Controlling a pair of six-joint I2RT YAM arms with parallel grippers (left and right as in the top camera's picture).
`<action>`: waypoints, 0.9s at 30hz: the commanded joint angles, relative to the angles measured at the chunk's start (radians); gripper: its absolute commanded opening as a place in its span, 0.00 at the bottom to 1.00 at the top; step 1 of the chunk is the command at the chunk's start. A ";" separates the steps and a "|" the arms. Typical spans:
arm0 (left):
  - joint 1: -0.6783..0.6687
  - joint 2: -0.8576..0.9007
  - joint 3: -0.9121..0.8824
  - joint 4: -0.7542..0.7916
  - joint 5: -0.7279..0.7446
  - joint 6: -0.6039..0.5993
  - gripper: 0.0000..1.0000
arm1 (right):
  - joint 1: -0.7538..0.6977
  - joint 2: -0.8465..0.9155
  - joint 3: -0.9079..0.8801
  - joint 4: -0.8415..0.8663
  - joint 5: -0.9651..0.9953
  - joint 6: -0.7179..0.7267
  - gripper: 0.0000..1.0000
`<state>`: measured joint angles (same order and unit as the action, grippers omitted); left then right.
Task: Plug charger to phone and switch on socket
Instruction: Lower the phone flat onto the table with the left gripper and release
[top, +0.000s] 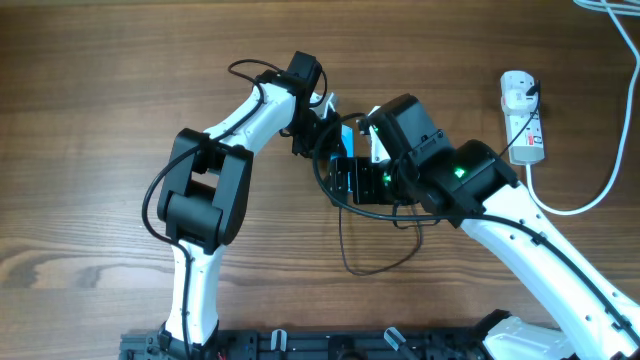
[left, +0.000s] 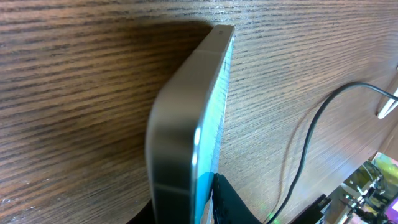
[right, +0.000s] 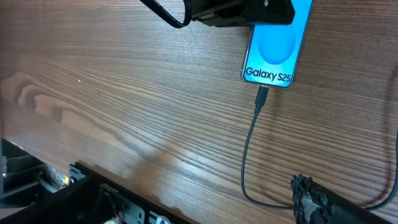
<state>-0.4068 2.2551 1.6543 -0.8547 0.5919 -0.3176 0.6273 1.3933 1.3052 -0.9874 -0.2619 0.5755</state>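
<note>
The left arm (top: 250, 115) reaches to upper centre, the left gripper (top: 318, 125) clamping the phone (right: 273, 50); the right gripper (top: 350, 180) sits alongside, open and empty.

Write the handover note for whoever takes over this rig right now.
Left gripper: shut on the phone.
Right gripper: apart from the phone, with the charger running past its finger; open.
Done: the charger's tip looks seated in the phone's Galaxy S25 end.
Left: switch on the socket. It lies off to the right, with neither gripper near it, and its switch state is not readable.
</note>
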 joint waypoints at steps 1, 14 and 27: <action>-0.007 0.024 -0.002 -0.010 -0.039 -0.005 0.21 | 0.000 0.010 0.012 -0.002 -0.013 0.000 1.00; -0.007 0.024 -0.001 -0.028 -0.071 -0.005 0.37 | 0.000 0.010 0.012 0.010 -0.012 0.000 1.00; 0.025 0.024 -0.001 -0.028 -0.071 -0.005 0.66 | -0.001 0.010 0.012 -0.001 0.044 0.002 1.00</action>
<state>-0.4046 2.2593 1.6608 -0.8810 0.5686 -0.3252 0.6273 1.3933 1.3052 -0.9833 -0.2588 0.5755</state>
